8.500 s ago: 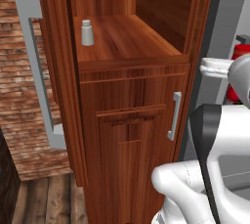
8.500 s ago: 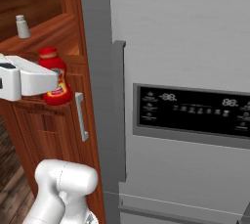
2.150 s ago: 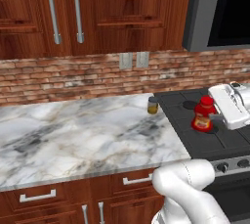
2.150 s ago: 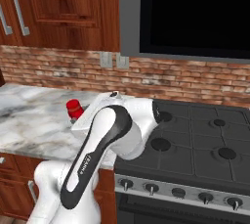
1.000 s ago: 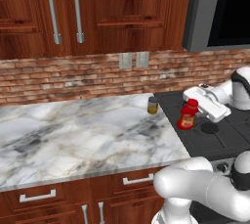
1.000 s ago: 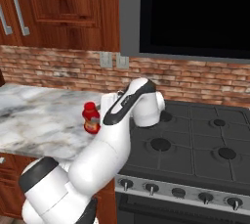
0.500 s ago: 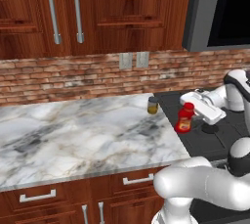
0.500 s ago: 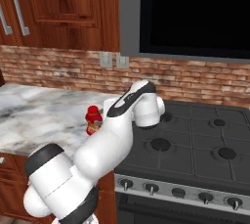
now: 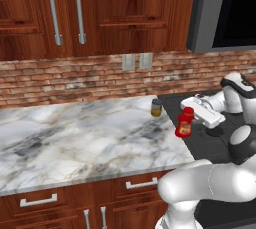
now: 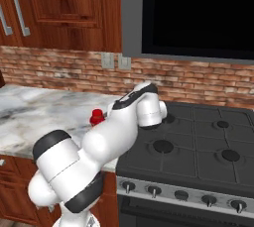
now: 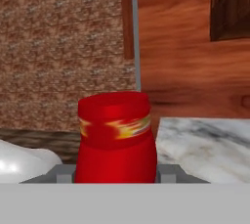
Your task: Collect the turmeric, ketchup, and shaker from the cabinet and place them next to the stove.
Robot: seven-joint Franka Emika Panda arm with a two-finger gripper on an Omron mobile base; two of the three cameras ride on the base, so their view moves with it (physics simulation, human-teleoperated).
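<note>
The pincer (image 9: 189, 123) is clenched around the ketchup (image 9: 184, 123), just above the bench (image 9: 90, 133) edge, next to the stove (image 9: 220, 143). The bottle seems light, smooth and a little soft; the middle of its body is the best hold.

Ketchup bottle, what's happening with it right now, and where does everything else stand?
The white arm's two-finger gripper is closed on the small red ketchup squeeze bottle, holding it at the marble counter's right edge, beside the black gas stove. Whether the bottle is touching down yet is hard to tell. The small clear jar of yellow-brown turmeric already stands on the counter near the brick wall, next to the stove.
</note>
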